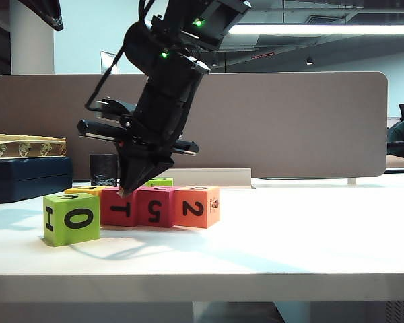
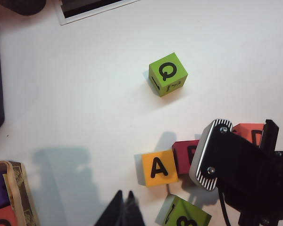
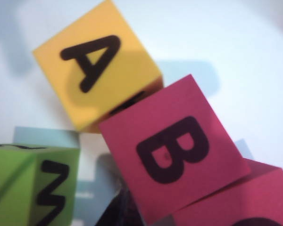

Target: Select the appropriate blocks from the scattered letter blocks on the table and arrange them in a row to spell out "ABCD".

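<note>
On the white table (image 1: 289, 235) a red T cube (image 1: 119, 207), a red 5 cube (image 1: 155, 205) and an orange 2 cube (image 1: 196, 206) stand side by side. A yellow-orange cube (image 1: 86, 191) sits just left of them, behind a lime green 0 cube (image 1: 72, 219). Another lime cube (image 1: 160, 182) lies farther back. My right gripper (image 1: 126, 191) reaches across, shut and empty, its tip at the red T cube's top edge. Its wrist view shows the A top (image 3: 96, 66), the B top (image 3: 172, 150) and the right gripper (image 3: 125, 209). My left gripper (image 2: 125, 207) hovers high, shut, near the A cube (image 2: 156, 168).
A grey divider panel (image 1: 289, 121) closes the back. Dark blue boxes (image 1: 27, 176) with a patterned box (image 1: 27, 145) on top stand at the far left, beside a black cup (image 1: 103, 169). The lone lime cube with Q on top (image 2: 167, 74) sits apart from the group.
</note>
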`<state>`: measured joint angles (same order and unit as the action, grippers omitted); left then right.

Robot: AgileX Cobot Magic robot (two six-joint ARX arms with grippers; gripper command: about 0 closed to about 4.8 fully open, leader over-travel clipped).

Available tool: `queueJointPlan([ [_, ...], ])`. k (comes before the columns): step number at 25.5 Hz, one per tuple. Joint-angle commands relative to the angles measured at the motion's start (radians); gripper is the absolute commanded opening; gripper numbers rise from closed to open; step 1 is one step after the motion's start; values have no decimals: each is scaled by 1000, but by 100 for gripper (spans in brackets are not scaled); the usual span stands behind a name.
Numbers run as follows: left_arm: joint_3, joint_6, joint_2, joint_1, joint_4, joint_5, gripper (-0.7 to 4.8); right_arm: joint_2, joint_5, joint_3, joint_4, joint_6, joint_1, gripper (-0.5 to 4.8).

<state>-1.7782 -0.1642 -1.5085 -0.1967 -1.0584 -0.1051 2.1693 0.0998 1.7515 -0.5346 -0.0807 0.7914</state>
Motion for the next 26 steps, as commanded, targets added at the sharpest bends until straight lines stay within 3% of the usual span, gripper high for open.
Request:
queueJointPlan([
  [1, -3, 1, 5, -1, 7, -6, -6, -3, -9, 4, 16, 2, -6, -2],
  [14, -3, 0, 5, -1, 25, -6, -6, -6, 26, 5, -99, 3, 1, -2],
  [22, -3, 0, 5, -1, 27, -6, -6, -6, -103, 5, -143, 37, -2, -2],
  [26, -3, 0, 5, -1, 26, -6, -6, -6, -113, 5, -143, 37, -7, -1],
])
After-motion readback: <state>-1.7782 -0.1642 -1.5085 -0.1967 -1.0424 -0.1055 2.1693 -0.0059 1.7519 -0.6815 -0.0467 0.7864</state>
